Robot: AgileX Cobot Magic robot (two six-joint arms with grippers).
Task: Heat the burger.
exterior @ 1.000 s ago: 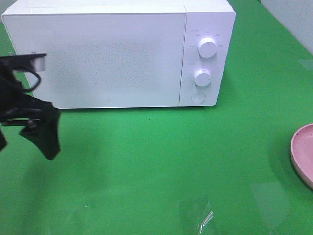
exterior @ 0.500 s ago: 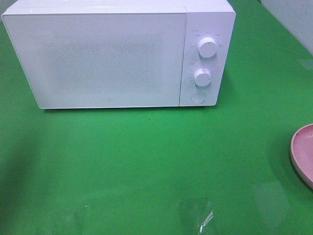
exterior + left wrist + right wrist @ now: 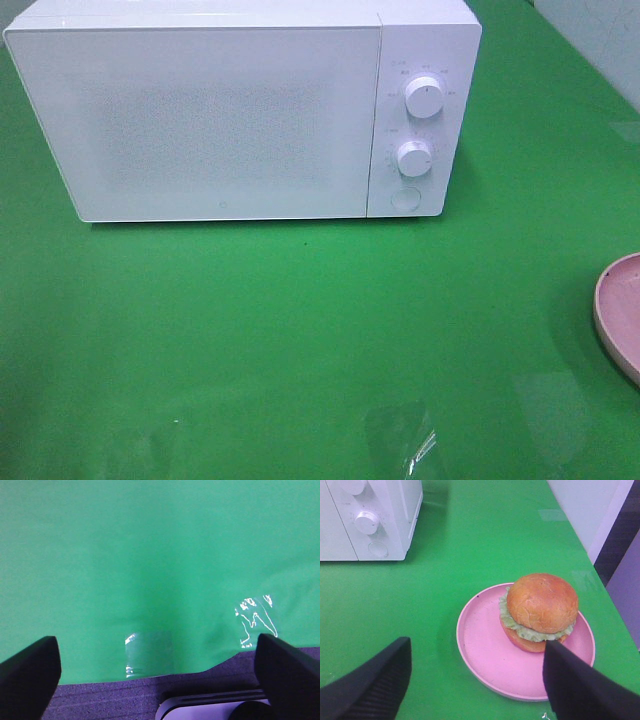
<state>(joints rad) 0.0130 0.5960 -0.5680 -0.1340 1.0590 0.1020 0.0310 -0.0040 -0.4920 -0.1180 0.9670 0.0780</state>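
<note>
Your burger (image 3: 540, 611) sits on a pink plate (image 3: 485, 650), toward the plate's back edge. Its bun is glossy, golden-brown and domed, with frilly green lettuce showing under it above a brown lower bun. The plate rests on the green surface (image 3: 300, 330), well apart from the closed white microwave with two round dials. Your right gripper (image 3: 475, 680) hovers above the plate's near edge, jaws open and empty. Your left gripper (image 3: 155, 675) hangs over bare green, jaws wide apart, holding nothing.
</note>
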